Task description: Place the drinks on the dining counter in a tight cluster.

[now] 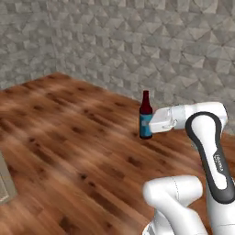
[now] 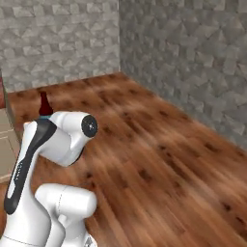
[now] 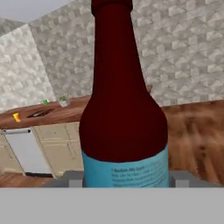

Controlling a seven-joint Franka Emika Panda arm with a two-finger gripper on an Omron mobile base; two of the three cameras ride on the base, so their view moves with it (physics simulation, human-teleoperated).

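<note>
While we close the gripper point(image 1: 148, 123) around the label of the slim dark-brown bottle point(image 1: 145, 116), jaws part-open on its sides, it is held upright above the floor. Clustering looks barely begun; no drinks stand beside it.

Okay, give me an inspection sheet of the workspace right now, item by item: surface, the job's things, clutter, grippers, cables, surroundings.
Surface: floor, reddish-brown wood grain.
Job's things: slim dark-brown bottle with blue label, upright in the gripper, above the floor.
Clutter: nothing seen on the floor.
Grippers: gripper level at the bottle's label, jaws either side of it in the hand view; it grips the bottle.
Cables: nothing seen.
Surroundings: grey stone wall; far wood counter over beige cabinets with small items, too small to name.
</note>
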